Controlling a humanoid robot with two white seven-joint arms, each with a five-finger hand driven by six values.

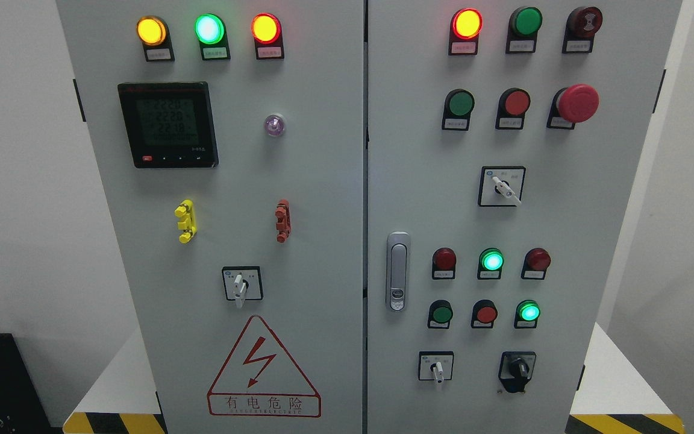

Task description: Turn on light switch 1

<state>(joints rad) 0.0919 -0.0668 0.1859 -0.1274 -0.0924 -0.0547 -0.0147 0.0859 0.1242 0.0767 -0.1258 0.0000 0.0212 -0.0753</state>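
From the head camera, a grey two-door electrical cabinet (323,181) is seen head-on. No hand is shown, so its state cannot be told and nothing can be placed relative to it. Rotary selector switches (241,284) are mounted at reachable height among lit indicator lamps (209,28). Which is switch 1 cannot be read.

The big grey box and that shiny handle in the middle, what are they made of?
The grey box looks like painted metal: flat, smooth panels with a dull, even coat. The handle looks like polished or chromed metal, since it gleams silver, though it could be plated plastic.
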